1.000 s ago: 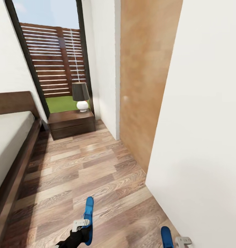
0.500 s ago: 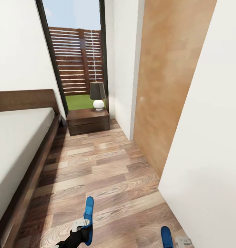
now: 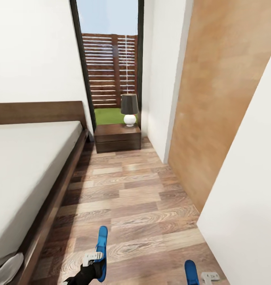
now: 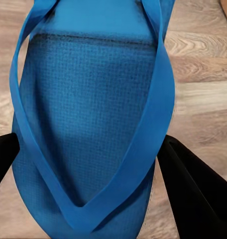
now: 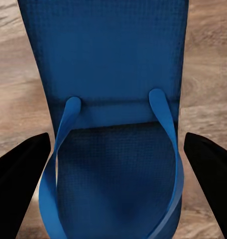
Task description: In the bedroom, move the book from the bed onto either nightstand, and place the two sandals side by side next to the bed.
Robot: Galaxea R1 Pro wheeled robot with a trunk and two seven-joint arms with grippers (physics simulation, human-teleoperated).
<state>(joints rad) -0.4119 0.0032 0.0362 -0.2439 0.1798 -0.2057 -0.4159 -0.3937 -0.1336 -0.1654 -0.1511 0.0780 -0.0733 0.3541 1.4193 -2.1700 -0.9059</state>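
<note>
Both blue sandals are off the wood-plank floor. My left gripper (image 3: 92, 259) is shut on one sandal (image 3: 101, 247), which points away from me at the bottom of the head view. In the left wrist view its sole (image 4: 88, 99) sits between the black fingers (image 4: 193, 189). My right gripper (image 3: 208, 276) is shut on the other sandal (image 3: 190, 272), by the white wall; the right wrist view has this sandal (image 5: 113, 74) between the fingers (image 5: 213, 174). The bed (image 3: 28, 166) runs along the left. A nightstand (image 3: 117, 137) stands beyond it. The book is out of view.
A dark-shaded lamp with a white base (image 3: 129, 109) stands on the nightstand before a tall window. A tan wood panel (image 3: 214, 99) and a white wall (image 3: 246, 206) close the right side. A pale rounded thing (image 3: 8, 267) lies at the bed's near corner.
The whole view has swung to the left, bringing more of the bed into the picture. Both sandals stay held in the same places relative to me.
</note>
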